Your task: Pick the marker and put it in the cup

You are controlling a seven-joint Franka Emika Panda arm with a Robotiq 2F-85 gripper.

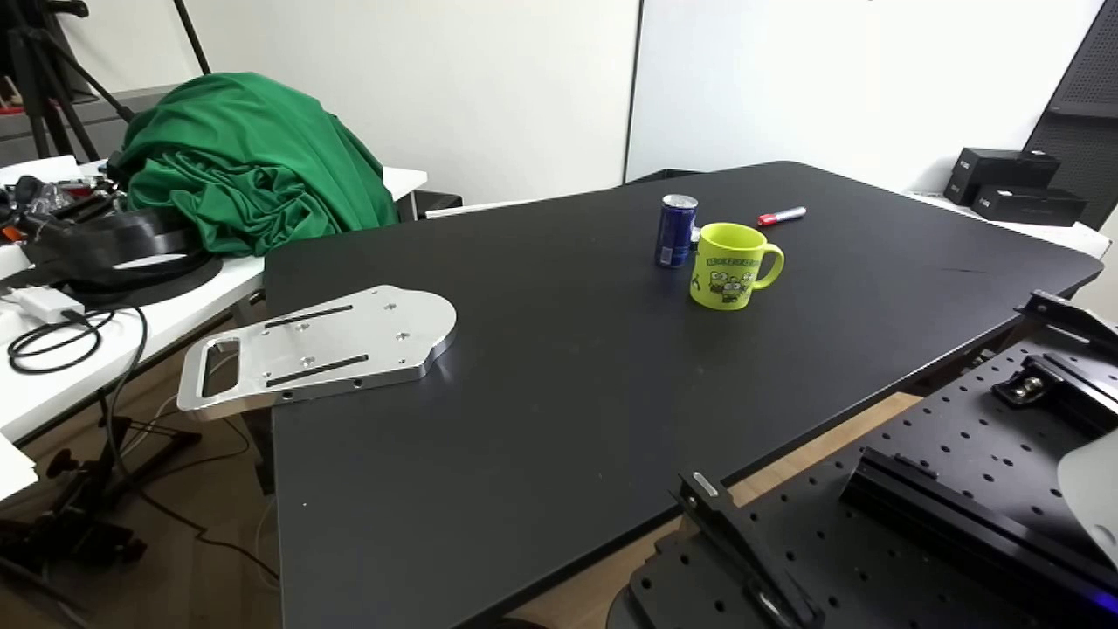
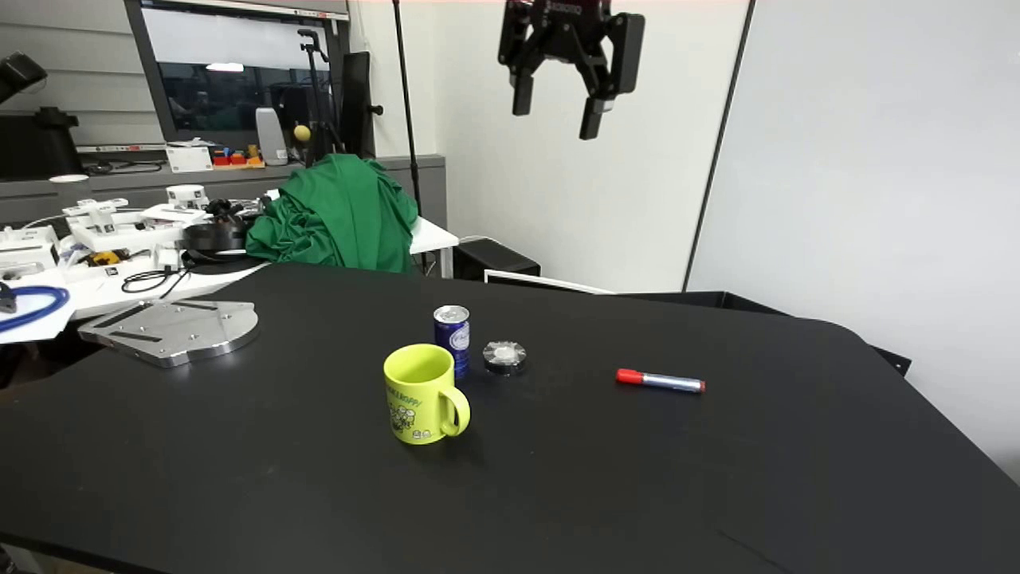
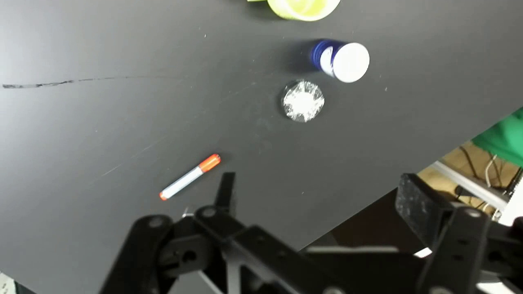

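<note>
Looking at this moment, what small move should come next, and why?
Probably ease the open gripper sideways over the marker before lowering: it hangs above the table, and in the wrist view the marker appears outside the gap between the fingers, toward the image's left.

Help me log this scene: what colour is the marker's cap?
The cap on the marker is red, seen best in an exterior view.

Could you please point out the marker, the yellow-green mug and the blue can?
Marker [image 3: 190, 177], in the wrist view: its white barrel.
Yellow-green mug [image 2: 418, 399], in an exterior view: its outer wall.
Blue can [image 1: 676, 232], in an exterior view: its side.
</note>
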